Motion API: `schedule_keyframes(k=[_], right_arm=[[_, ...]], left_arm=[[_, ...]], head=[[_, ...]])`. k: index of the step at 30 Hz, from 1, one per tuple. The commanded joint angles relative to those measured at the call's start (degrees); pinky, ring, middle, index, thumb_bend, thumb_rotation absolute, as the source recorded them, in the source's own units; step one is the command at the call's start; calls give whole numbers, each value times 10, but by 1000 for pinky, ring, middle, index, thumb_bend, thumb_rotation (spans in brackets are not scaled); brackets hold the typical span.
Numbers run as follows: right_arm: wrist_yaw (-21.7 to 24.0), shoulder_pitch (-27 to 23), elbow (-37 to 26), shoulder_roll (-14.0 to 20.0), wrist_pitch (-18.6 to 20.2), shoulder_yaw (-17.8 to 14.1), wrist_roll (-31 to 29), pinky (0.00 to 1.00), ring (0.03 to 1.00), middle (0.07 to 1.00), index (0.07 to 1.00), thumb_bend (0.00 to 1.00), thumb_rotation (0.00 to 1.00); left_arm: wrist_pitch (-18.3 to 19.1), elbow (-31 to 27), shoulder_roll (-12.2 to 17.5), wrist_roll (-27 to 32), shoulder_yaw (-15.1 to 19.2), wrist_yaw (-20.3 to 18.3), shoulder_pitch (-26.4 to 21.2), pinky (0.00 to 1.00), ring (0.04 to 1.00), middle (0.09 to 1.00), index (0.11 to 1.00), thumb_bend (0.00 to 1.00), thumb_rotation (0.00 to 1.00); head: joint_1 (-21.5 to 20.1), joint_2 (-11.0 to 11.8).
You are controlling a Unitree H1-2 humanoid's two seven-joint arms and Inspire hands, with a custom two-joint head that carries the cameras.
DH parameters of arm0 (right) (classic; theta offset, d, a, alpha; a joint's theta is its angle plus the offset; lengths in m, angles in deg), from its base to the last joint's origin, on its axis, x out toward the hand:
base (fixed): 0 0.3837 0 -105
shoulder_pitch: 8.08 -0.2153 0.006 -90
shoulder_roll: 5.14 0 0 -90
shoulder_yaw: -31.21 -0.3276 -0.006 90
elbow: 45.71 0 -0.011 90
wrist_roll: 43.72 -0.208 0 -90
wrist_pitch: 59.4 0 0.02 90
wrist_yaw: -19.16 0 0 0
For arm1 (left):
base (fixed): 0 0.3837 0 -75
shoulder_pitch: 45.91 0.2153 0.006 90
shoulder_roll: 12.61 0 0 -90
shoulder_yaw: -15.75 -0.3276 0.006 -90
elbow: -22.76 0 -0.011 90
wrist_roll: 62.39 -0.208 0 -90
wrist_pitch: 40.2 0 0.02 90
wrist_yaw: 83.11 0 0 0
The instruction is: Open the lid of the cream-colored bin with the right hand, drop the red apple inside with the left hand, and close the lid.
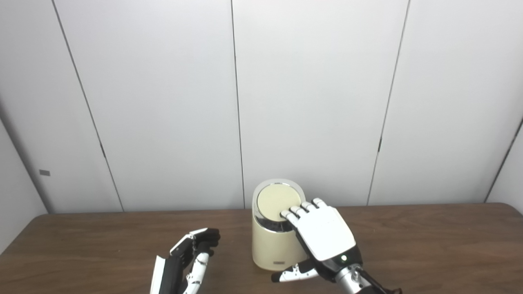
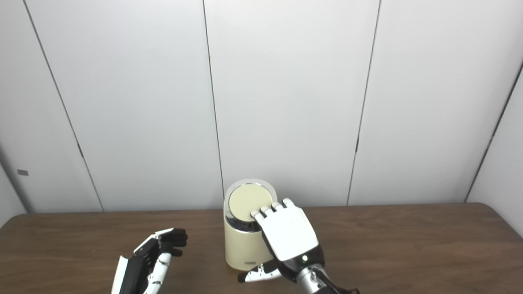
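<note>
The cream-colored bin stands on the table at the middle. Its round cream lid sits inside a shiny ring and faces me, with a dark band under its front edge. My right hand lies flat over the bin's right side, fingers straight, and its fingertips touch the lid's front right edge. It holds nothing. My left hand hovers left of the bin, fingers loosely curled and apart, with nothing in it. No red apple shows in either view.
The brown wooden table runs the width of the picture. White wall panels stand close behind its back edge.
</note>
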State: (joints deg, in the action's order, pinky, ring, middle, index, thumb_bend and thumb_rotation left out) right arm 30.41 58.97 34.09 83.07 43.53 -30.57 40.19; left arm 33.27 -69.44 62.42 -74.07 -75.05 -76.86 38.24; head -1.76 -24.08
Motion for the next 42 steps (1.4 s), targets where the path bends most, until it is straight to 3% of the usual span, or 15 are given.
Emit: schedule_keyframes(k=[1, 6, 14, 23, 28, 34, 38, 40, 42], right_arm=[[61, 46, 28, 13, -5, -6, -35, 815, 789, 772, 752, 752, 743], [-34, 66, -8, 3, -24, -34, -78, 718, 715, 713, 694, 677, 655], [-103, 96, -15, -8, -35, -56, -114, 724, 743, 740, 718, 659, 637], [-130, 125, -12, -18, -35, -73, -137, 815, 904, 911, 888, 666, 608], [-181, 141, -16, -27, -49, -99, -178, 846, 955, 962, 947, 671, 567], [-265, 164, 11, -33, -108, -155, -293, 817, 901, 925, 904, 605, 582], [-333, 169, 86, -38, -197, -201, -404, 772, 868, 903, 892, 490, 577], [-362, 167, 118, -37, -237, -216, -433, 726, 838, 879, 877, 416, 517], [-379, 167, 137, -43, -264, -229, -464, 703, 815, 858, 856, 383, 531]], left_arm=[[-11, -5, 1, -5, 0, 4, -14, 599, 669, 679, 678, 271, 697], [-10, 7, 4, -5, 1, 4, -19, 596, 666, 678, 676, 259, 700], [-11, 20, 6, -7, 1, 5, -21, 608, 669, 681, 681, 256, 679], [-9, 18, 6, -2, 2, 4, -17, 616, 670, 682, 682, 270, 678], [-7, 18, 7, -1, 3, 3, -16, 620, 675, 686, 685, 272, 682], [0, 20, 9, 2, 4, 1, -15, 612, 681, 692, 691, 276, 659], [4, 24, 9, 1, 7, 3, -14, 599, 686, 700, 698, 274, 555], [4, 27, 10, 1, 9, 4, -14, 595, 686, 701, 701, 268, 504], [6, 29, 11, 5, 11, 3, -14, 596, 690, 703, 702, 268, 468]], head=[[-1, 1], [-4, 5], [-2, 11], [-4, 12], [-4, 12], [-4, 13], [-8, 14], [-9, 14], [-11, 14]])
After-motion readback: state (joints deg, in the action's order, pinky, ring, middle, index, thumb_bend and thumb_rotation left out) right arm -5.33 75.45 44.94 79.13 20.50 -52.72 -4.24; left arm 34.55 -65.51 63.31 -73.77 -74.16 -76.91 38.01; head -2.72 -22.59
